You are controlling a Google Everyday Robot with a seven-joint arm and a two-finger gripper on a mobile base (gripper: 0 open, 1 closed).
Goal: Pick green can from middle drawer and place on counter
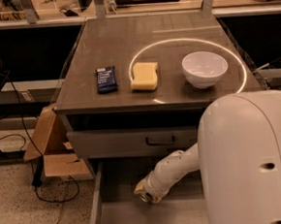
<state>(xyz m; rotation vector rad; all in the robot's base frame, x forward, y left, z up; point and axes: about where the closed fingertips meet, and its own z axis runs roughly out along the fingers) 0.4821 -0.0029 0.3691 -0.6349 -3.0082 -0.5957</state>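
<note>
The middle drawer (139,220) is pulled out below the counter (149,40), showing its grey floor. My white arm reaches down into it from the right. The gripper (146,195) hangs low over the drawer floor, near its left half. A small round piece with a silvery rim shows at the gripper's tip; it looks like the green can (148,198), mostly hidden by the wrist. Whether the gripper holds it I cannot tell.
On the counter lie a dark blue snack packet (106,79), a yellow sponge (144,76) and a white bowl (204,69). A closed drawer front with a dark handle (160,141) sits above the open drawer. A cardboard box (53,150) and cables lie on the floor to the left.
</note>
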